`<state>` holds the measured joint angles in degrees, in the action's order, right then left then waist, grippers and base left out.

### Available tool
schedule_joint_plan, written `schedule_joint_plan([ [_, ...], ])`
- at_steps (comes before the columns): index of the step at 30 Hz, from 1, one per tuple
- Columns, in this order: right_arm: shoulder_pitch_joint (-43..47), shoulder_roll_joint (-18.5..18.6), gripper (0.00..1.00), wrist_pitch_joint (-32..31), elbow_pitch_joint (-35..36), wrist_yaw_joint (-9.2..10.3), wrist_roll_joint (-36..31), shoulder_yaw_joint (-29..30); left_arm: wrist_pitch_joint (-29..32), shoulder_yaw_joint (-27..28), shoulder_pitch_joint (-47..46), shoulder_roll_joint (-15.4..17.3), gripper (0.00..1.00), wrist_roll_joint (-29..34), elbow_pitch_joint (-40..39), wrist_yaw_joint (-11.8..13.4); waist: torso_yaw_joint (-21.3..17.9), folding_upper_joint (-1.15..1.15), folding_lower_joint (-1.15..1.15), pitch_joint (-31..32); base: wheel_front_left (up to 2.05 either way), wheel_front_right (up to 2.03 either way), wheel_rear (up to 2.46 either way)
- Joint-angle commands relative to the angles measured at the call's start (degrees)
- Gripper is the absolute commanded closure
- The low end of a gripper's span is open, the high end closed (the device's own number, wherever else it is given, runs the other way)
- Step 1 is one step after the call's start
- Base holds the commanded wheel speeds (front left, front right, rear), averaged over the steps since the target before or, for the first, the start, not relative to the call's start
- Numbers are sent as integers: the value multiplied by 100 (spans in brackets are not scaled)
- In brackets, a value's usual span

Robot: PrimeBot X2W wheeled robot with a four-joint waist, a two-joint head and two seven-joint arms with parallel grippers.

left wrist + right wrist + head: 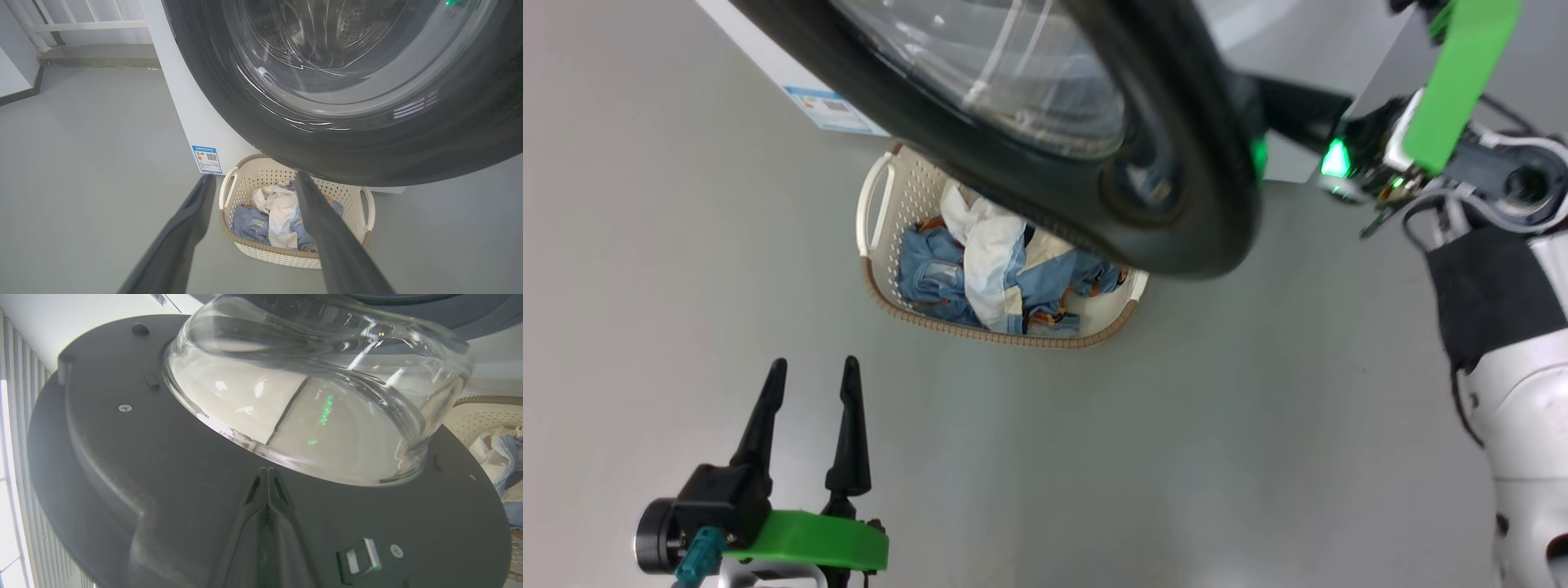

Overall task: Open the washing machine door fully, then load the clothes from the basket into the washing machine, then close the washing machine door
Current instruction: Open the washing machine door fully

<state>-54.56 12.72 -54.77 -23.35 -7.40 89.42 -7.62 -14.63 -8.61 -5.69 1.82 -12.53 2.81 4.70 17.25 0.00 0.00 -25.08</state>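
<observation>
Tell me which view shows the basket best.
Left wrist view: the basket shows both handles, a finger crossing it. Head view: the washing machine door covers part. Right wrist view: one corner.

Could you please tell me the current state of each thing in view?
washing machine door: open, swung outward.
basket: upright on the floor, loaded.
clothes: heaped in the basket.
left gripper: open, empty.
right gripper: shut, tips at the door's inner face.

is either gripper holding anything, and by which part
Nothing is held. The left gripper is open and empty; the right gripper is shut, tips at the black inner rim of the door.
</observation>
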Motion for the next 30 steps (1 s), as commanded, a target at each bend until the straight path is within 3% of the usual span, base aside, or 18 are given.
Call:
schedule_joint_plan([
  [1,180,-203,100,-107,250,-9,86,-168,-37,215,83,106,0,-55,-85,-18,-58,0,0,113,0,0,0],
  [13,1117,-688,100,-45,734,-9,-49,-748,-37,174,182,106,0,-248,30,-22,-81,0,0,769,0,0,0],
  [30,1777,-977,100,1216,435,-9,-114,-1745,-37,82,415,106,0,-362,229,-155,157,0,0,1656,0,0,0],
])
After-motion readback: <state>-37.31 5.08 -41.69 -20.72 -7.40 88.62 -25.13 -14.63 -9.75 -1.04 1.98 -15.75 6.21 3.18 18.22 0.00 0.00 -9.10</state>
